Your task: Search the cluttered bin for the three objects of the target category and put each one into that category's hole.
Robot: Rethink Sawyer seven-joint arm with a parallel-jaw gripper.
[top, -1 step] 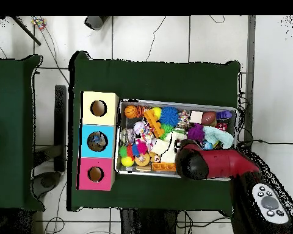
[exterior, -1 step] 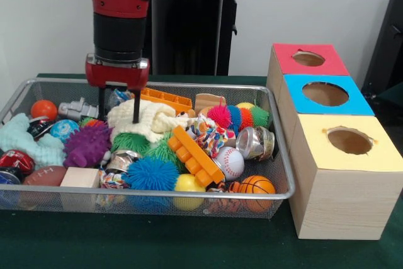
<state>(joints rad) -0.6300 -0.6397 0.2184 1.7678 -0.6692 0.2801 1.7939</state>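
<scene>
One gripper [exterior, -1 step: 118, 106] | fingers spread wide | empty | tips at cream cloth [exterior, -1 step: 146, 121]

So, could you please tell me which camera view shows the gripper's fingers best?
The front view. There the gripper hangs below the red wrist, its two thin black fingers apart, tips down over the cream cloth in the wire bin. In the overhead view the arm covers most of the gripper, so only a bit of it shows.
</scene>
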